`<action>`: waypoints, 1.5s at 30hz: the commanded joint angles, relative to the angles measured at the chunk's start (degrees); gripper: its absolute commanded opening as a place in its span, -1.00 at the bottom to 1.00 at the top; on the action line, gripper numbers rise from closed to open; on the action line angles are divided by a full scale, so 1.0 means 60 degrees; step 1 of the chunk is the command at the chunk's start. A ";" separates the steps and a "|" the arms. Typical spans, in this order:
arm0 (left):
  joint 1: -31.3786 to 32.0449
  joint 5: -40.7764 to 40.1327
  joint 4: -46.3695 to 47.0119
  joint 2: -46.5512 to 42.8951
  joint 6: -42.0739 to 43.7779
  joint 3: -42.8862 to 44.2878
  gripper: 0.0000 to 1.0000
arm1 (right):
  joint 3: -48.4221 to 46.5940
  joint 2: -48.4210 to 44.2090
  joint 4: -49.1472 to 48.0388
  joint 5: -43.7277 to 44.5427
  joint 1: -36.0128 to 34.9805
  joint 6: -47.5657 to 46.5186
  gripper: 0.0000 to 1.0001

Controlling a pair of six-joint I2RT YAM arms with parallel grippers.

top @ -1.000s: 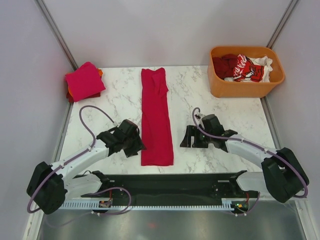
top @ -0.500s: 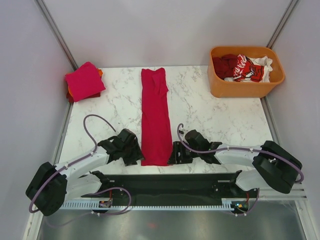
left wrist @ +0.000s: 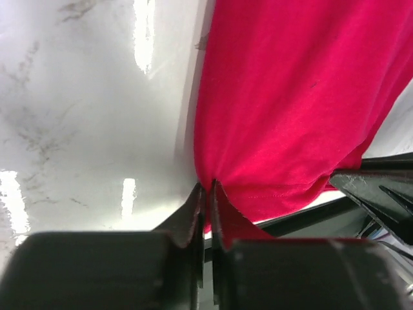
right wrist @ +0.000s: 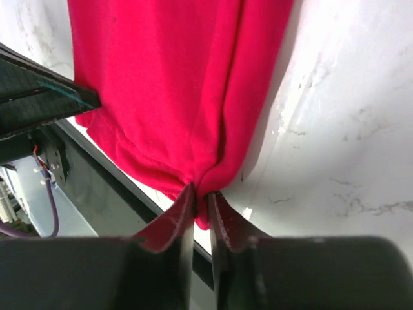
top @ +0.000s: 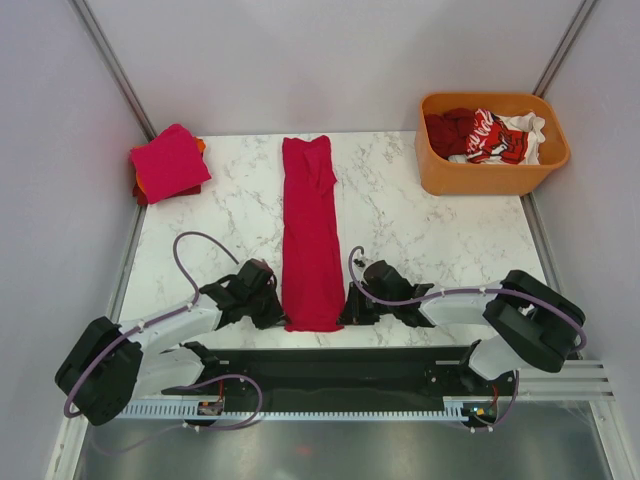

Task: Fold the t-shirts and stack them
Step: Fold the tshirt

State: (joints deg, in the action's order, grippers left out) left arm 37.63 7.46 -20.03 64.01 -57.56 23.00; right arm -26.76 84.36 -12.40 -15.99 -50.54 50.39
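A crimson t-shirt (top: 311,232), folded into a long narrow strip, lies down the middle of the marble table (top: 430,220). My left gripper (top: 277,312) is shut on the strip's near left corner; in the left wrist view the cloth (left wrist: 290,110) puckers between the jaws of that gripper (left wrist: 208,187). My right gripper (top: 347,310) is shut on the near right corner, and the right wrist view shows the hem (right wrist: 181,97) pinched in its jaws (right wrist: 201,192). Folded t-shirts (top: 168,160) are stacked at the far left.
An orange plastic tub (top: 492,172) at the far right holds several crumpled shirts, dark red, white and printed red (top: 495,135). The black base rail (top: 330,365) runs along the near edge just in front of the strip's hem. Grey walls close in both sides.
Both grippers came down to the strip's near corners and closed on the cloth. The near hem has drawn in slightly.
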 commanded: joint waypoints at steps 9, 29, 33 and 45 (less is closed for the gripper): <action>0.0583 0.0571 -0.0235 -0.1056 -0.0601 -0.1166 -0.95 | 0.0608 -0.0874 0.1171 0.1080 -0.0452 -0.0107 -1.00; 0.1332 -0.0701 -0.2798 -0.1414 0.0319 0.3089 -0.95 | -0.4164 -0.2005 0.5846 0.3557 -0.0411 -0.1863 -1.00; 0.0923 -0.1009 -0.3135 -0.0477 0.1022 0.4352 -0.95 | -0.5381 -0.1113 0.6169 0.3457 0.0439 -0.2859 -1.00; -0.1759 -0.0628 -0.3356 0.1898 0.3352 0.6433 -0.96 | -0.8472 0.2050 0.6564 0.2358 0.2125 -0.4326 -1.00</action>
State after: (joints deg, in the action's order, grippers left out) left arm 28.86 3.62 -38.37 72.36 -45.34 57.47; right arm -73.06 93.49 25.52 -0.69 -39.40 27.90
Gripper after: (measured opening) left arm 0.036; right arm 0.019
